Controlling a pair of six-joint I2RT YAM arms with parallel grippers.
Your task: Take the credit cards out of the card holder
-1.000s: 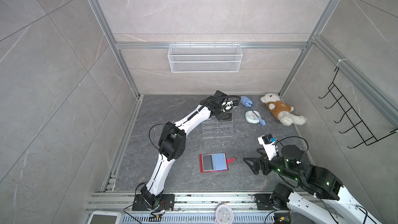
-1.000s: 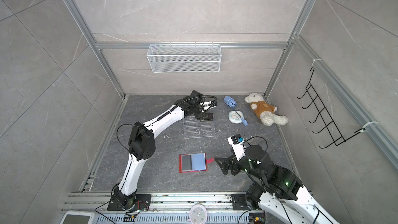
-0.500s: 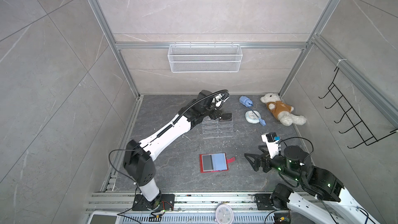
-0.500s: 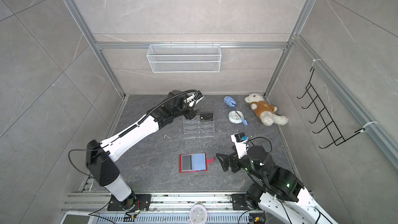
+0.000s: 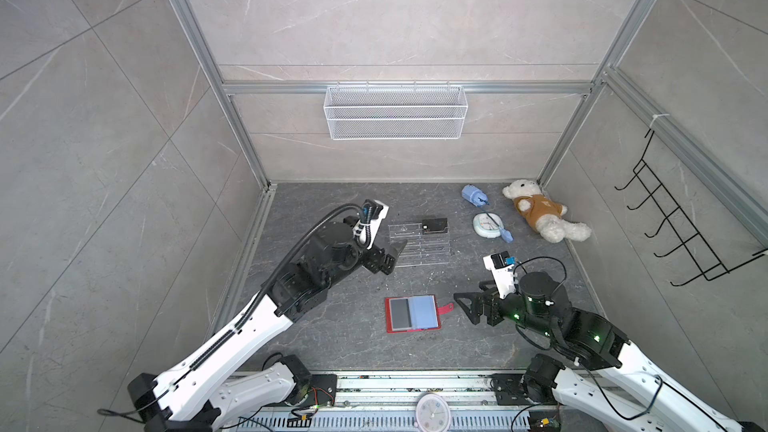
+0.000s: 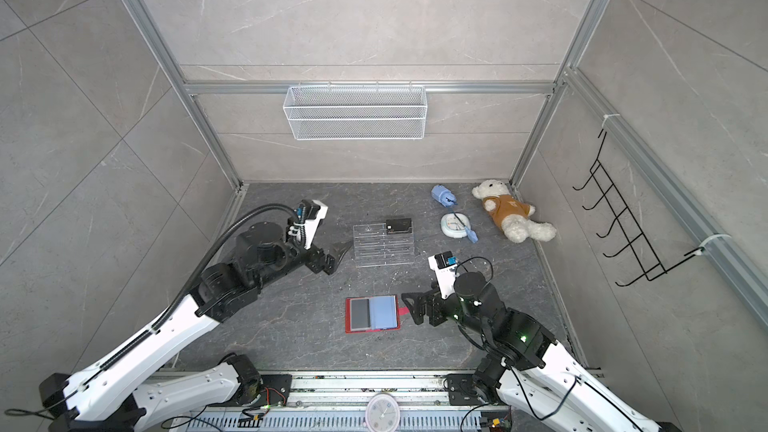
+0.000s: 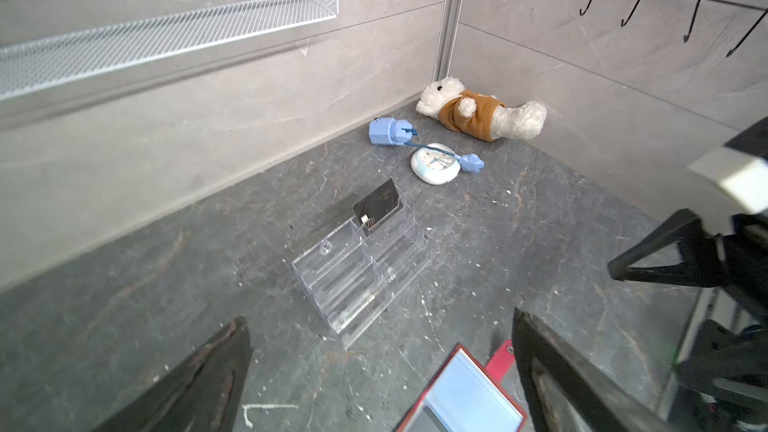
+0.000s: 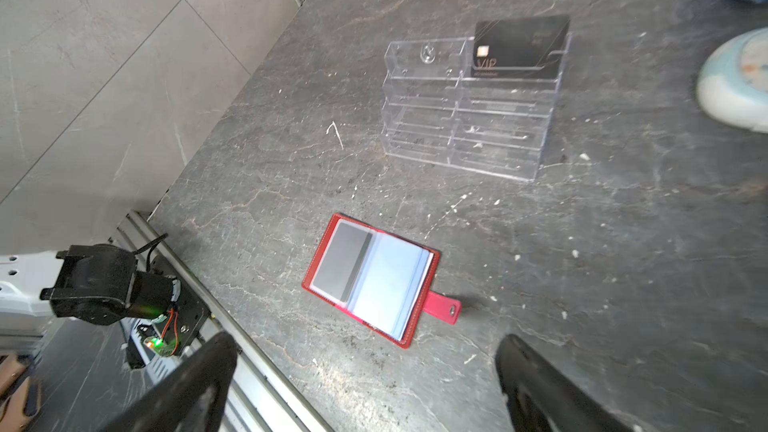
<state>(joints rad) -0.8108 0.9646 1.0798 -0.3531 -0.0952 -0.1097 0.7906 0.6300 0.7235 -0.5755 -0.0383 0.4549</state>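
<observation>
– Grey stone tabletop: what is carried?
– An acrylic stand; at its 6 o'clock, the red card holder is laid open.
– Gripped?
– Nothing: both are spread open, the left end effector at the stand's 9 o'clock, the right end effector at the card holder's 3 o'clock.
– Smallest?
– One Vip card is seated in the stand's 1 o'clock pocket, one sleeved card in the card holder's 9 o'clock half.
</observation>
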